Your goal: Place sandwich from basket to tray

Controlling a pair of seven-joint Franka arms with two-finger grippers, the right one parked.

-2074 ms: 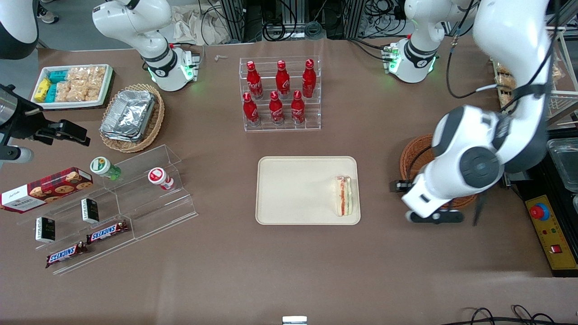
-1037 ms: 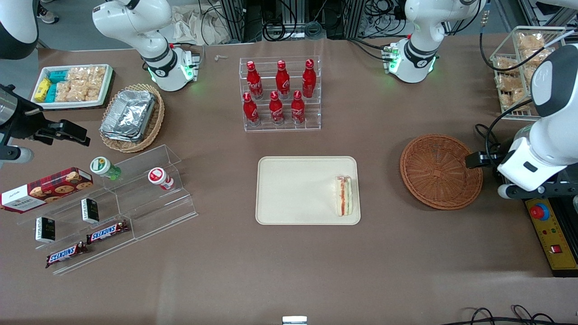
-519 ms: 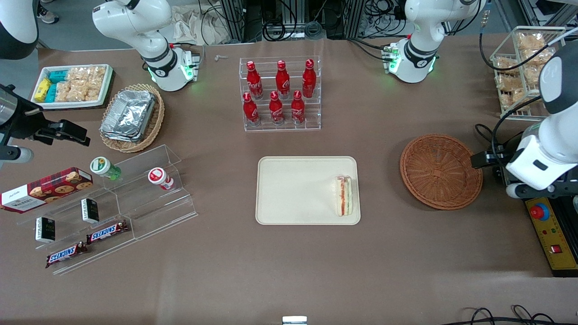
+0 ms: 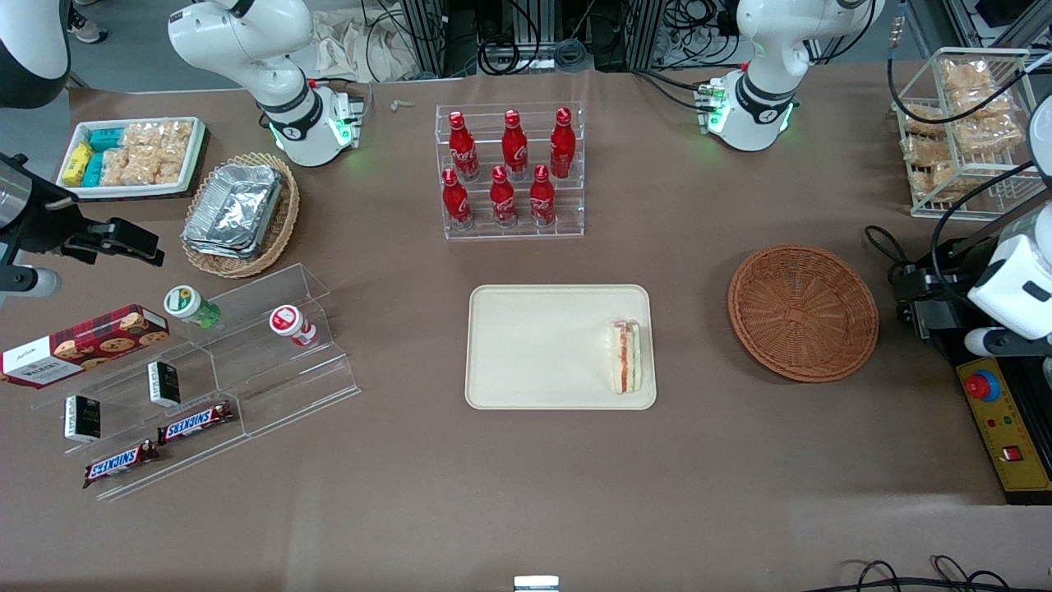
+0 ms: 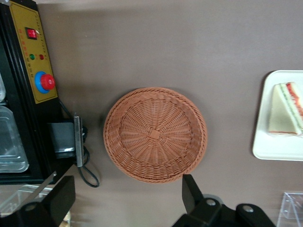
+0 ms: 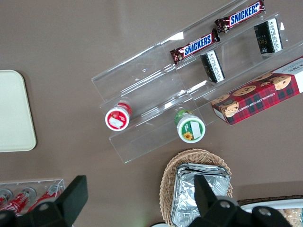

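Gripper: hovering high above the table with fingers spread, gripping nothing | sandwich: lying on the tray, at its basket-side edge | basket: sitting beside the tray

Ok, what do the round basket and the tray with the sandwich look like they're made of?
Basket: woven wicker, reddish-brown, its weave plainly visible. Tray: probably matte plastic or fibre, cream and smooth, holding the sandwich. The hand hangs open above the basket.

tray cut by frame edge — end effector rear cropped
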